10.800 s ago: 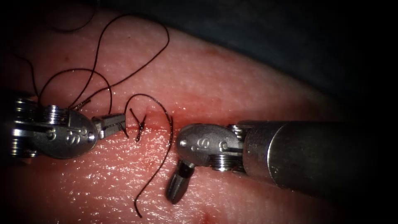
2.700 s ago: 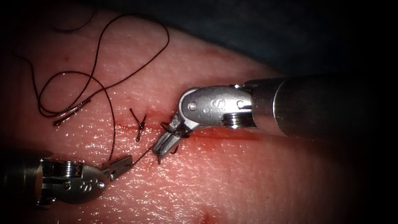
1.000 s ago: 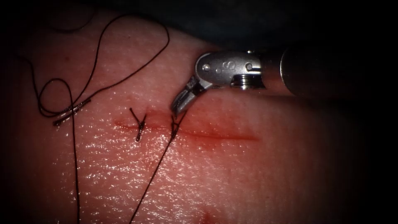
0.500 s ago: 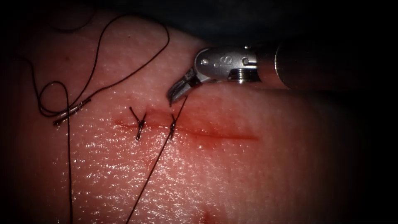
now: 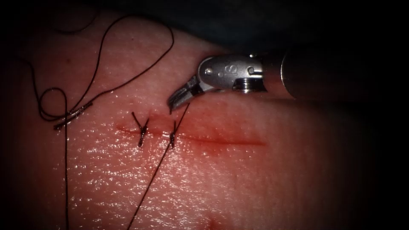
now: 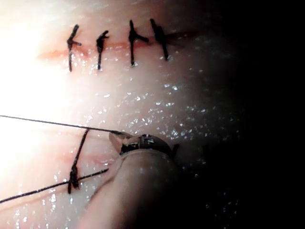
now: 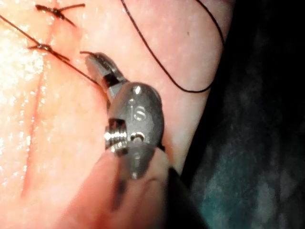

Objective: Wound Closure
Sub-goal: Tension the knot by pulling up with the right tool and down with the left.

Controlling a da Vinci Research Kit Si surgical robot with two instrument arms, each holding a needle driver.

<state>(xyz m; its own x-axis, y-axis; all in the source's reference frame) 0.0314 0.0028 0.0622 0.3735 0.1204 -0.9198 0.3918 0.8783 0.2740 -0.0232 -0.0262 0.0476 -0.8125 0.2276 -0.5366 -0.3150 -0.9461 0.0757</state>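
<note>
My right tool is above the cut, its jaws shut on the short end of the thread. Its tip also shows in the right wrist view. The thread runs tight down to a knot on the cut, then on toward the picture's lower edge. My left tool is shut on the thread in the left wrist view. The needle lies free on the tissue left of the cut, held by neither tool.
A finished stitch with cut ends sits left of the knot. Loose loops of thread lie on the tissue at the upper left. Several stitches close another cut in the left wrist view.
The thread went around the right tool's jaws, then the left tool left the endoscope view downward. The knot has drawn down onto the cut, and the loop by the needle has shrunk.
</note>
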